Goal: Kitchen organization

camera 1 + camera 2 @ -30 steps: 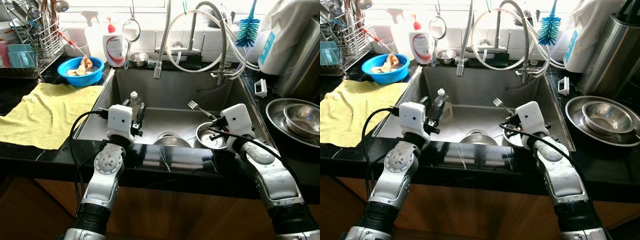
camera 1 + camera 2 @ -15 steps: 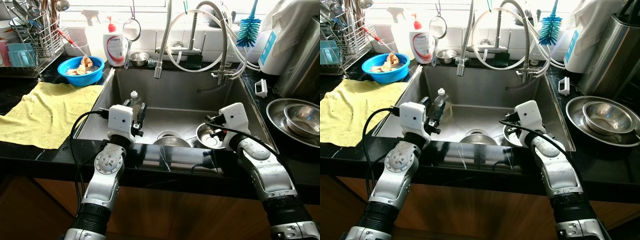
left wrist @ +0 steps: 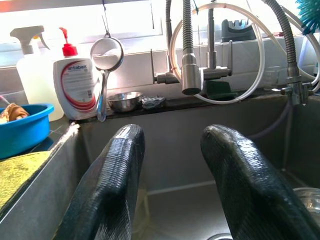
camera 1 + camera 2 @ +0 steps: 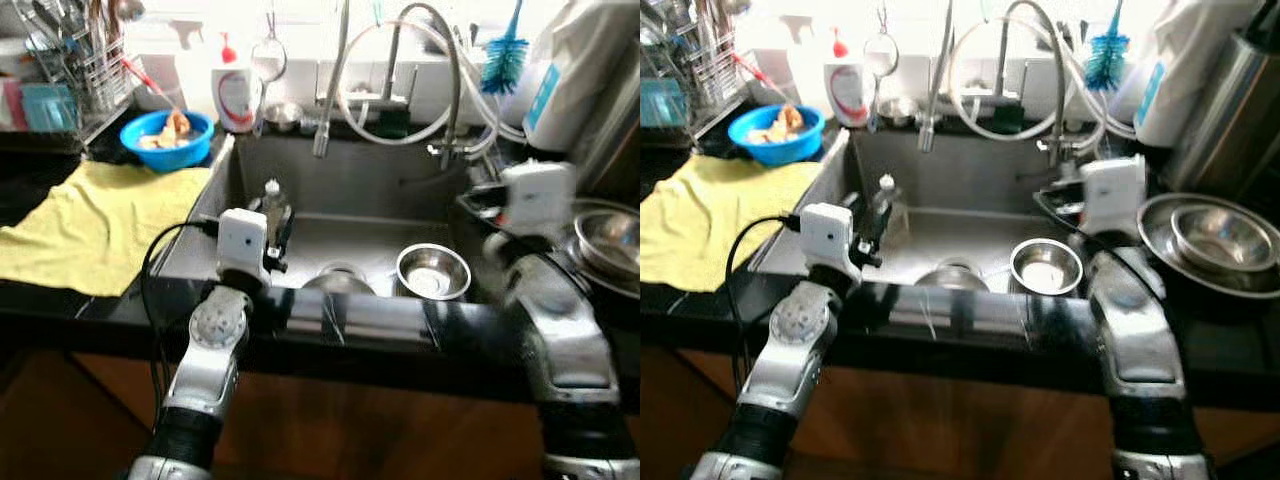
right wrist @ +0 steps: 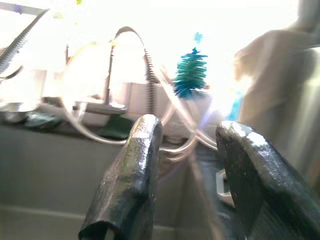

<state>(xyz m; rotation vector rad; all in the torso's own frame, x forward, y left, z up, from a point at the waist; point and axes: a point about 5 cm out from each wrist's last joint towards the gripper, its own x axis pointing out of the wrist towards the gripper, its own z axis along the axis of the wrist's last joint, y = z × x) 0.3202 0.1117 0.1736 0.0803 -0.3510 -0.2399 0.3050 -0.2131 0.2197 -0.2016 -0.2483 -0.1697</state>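
Steel sink (image 4: 360, 185) fills centre frame. Small steel bowl (image 4: 433, 271) sits on the sink floor, lower right of centre, nothing gripping it. Right tool (image 5: 187, 175), fingers apart and empty, is raised at the sink's right edge, blurred, near the stacked steel bowls (image 4: 607, 238) on the bench. Left tool (image 3: 175, 185), fingers apart and empty, hovers over the sink's left side just beside a small bottle (image 4: 268, 197). Yellow cloth (image 4: 90, 225) at left, blue bowl (image 4: 165, 140) upper left.
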